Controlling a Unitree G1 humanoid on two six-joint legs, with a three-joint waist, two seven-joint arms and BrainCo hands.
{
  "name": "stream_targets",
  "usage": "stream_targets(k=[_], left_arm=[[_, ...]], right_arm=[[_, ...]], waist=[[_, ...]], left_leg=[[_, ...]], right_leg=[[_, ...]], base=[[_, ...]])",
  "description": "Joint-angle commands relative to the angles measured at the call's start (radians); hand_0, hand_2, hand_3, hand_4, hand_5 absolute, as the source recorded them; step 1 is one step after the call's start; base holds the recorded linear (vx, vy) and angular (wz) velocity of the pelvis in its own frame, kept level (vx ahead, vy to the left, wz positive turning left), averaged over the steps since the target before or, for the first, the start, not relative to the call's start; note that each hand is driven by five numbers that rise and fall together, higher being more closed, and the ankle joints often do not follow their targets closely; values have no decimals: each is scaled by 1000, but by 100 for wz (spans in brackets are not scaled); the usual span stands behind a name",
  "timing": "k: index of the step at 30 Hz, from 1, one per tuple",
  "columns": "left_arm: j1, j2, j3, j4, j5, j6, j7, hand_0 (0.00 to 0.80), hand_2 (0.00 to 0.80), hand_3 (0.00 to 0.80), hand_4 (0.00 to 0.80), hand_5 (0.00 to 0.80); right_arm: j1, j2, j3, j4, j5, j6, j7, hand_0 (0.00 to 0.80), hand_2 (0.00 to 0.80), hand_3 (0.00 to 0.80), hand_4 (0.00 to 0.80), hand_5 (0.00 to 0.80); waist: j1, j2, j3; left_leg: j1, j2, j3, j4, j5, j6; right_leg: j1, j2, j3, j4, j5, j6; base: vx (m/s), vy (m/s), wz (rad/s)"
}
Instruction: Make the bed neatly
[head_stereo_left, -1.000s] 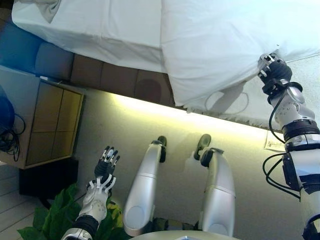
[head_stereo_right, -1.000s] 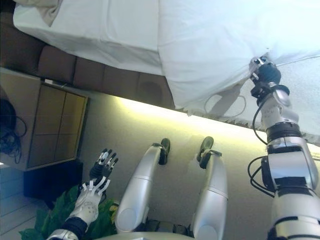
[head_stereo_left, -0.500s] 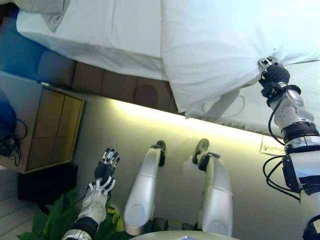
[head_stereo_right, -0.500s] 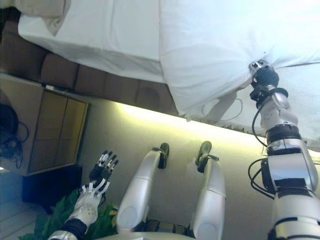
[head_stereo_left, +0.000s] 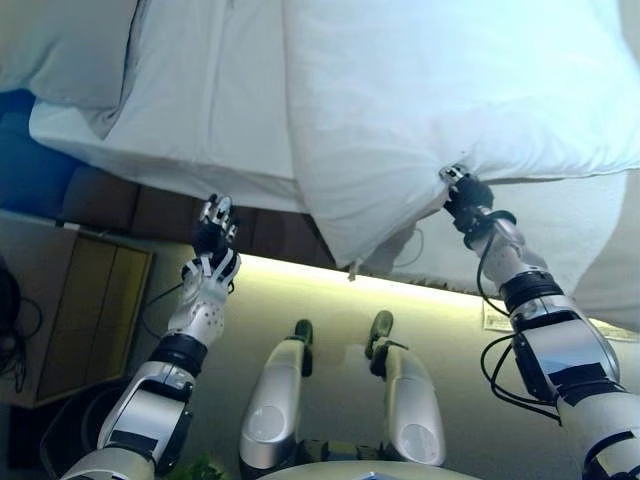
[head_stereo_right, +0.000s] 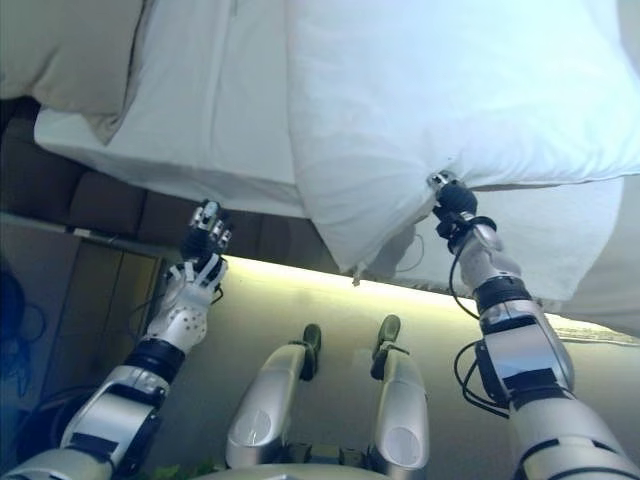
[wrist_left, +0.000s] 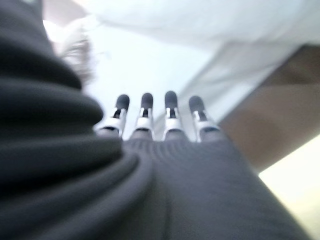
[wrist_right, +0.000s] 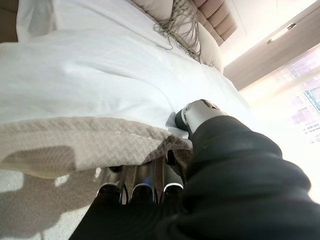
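The bed's white duvet (head_stereo_left: 430, 100) lies bunched over the white sheet (head_stereo_left: 205, 90). My right hand (head_stereo_left: 462, 192) is shut on the duvet's near edge and holds it up over the bed's side. In the right wrist view its thumb (wrist_right: 200, 112) lies on top and its fingers (wrist_right: 142, 185) curl under a beige woven edge (wrist_right: 75, 140) of the cover. My left hand (head_stereo_left: 212, 250) is open and empty, raised before the bed's brown base (head_stereo_left: 110, 195), just below the sheet's edge. In the left wrist view its straight fingers (wrist_left: 167, 107) point at the white sheet (wrist_left: 150, 65).
A pale pillow (head_stereo_left: 55, 45) lies at the upper left of the bed. A wooden bedside cabinet (head_stereo_left: 75, 310) stands at the left by the bed's base. A paper sheet (head_stereo_left: 495, 318) lies on the floor at the right. Pillows and a fringed throw (wrist_right: 185, 25) lie at the bed's far end.
My left arm has risen from low by the floor up to the bed's side. My right hand keeps hold of the duvet's edge. The camera has shifted, so more of the bed shows.
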Motion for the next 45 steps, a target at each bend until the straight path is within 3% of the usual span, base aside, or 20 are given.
stream_targets(k=[1,7,11,22,34,40,45], left_arm=[[-5,-100,-101,26,-144,157,-83,0,0,0,0,0],[-69,-183,-123,119,-378,208,-94,0,0,0,0,0],[-112,-210,-104,157,-529,222,-84,0,0,0,0,0],[-100,-279,-67,232,-710,312,-106,0,0,0,0,0],[-114,-346,-131,231,-752,332,55,0,0,0,0,0],[-117,-377,-172,196,-756,334,-137,0,0,0,0,0],[-138,-394,-194,144,-760,295,-223,0,0,0,0,0]], right_arm=[[-54,53,34,-108,42,-33,34,800,800,800,800,800],[-105,87,82,-89,36,-36,20,800,800,800,800,800],[-146,99,107,-113,64,-61,-4,800,800,800,800,800],[-169,149,139,-205,112,-92,-26,800,800,800,800,800],[-162,193,153,-235,86,-72,-52,800,800,800,800,800],[-137,217,173,-253,86,-76,-48,800,800,800,800,800],[-110,241,167,-258,93,-78,-44,800,800,800,800,800]], waist=[[-22,-14,-128],[-40,-33,-120],[-42,-65,-83],[-44,-134,-33],[-61,-146,-19],[-76,-146,-20],[-87,-146,-31]], left_leg=[[-11,32,0,-85,120,-39],[0,48,14,-97,123,-48],[-41,60,7,-70,117,-50],[-65,76,-1,-73,117,-50],[-72,83,9,-65,113,-54],[-54,86,19,-78,112,-55],[-41,89,24,-80,107,-56]], right_leg=[[97,5,-28,-33,-45,20],[110,15,-24,-63,-35,22],[80,28,-22,-50,-32,20],[68,47,-9,-83,-9,27],[67,51,5,-95,-4,24],[74,55,21,-103,-4,22],[86,57,30,-104,-9,19]], base=[[41,21,-9],[-19,-24,-8],[-103,-129,-4],[-21,-118,-3],[12,-39,-2],[14,-5,-7],[32,-9,-7]])
